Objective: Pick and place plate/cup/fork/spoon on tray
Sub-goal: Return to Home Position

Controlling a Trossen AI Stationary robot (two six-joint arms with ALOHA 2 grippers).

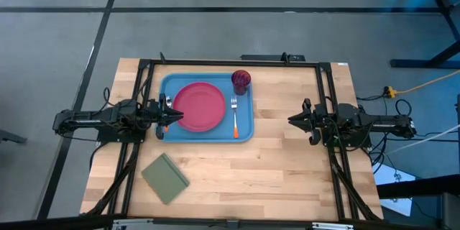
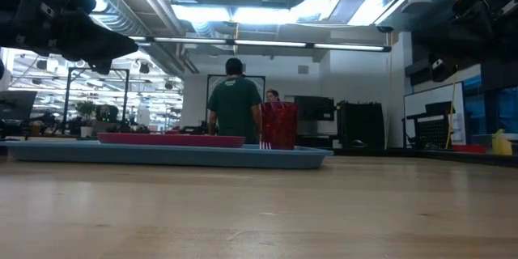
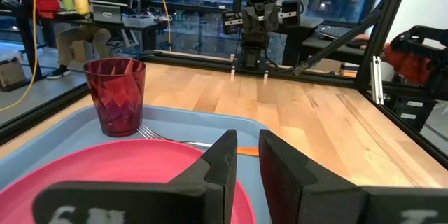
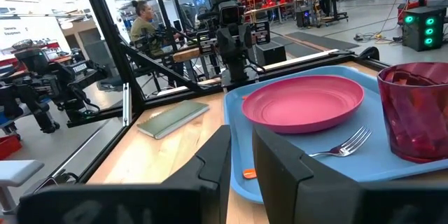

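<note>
The light-blue tray (image 1: pixel 246 128) lies on the far left half of the table. On it rest the pink-red plate (image 1: pixel 199 106), the dark red cup (image 1: pixel 241 80) upright at its far right corner, and the fork (image 1: pixel 235 118) right of the plate. My left gripper (image 1: pixel 171 116) hovers over the tray's left rim at the plate's edge, its fingers almost together and empty in the left wrist view (image 3: pixel 246 161). A small orange bit (image 1: pixel 163 131) shows beneath it; whether it is the spoon I cannot tell. My right gripper (image 1: pixel 293 120) waits right of the tray, slightly open and empty.
An olive-green pad (image 1: pixel 165 178) lies flat near the table's front left. Black frame rails (image 1: pixel 327 100) run along the table's left, right and far sides. Bare wood lies between the tray and my right gripper. People stand in the room beyond the table.
</note>
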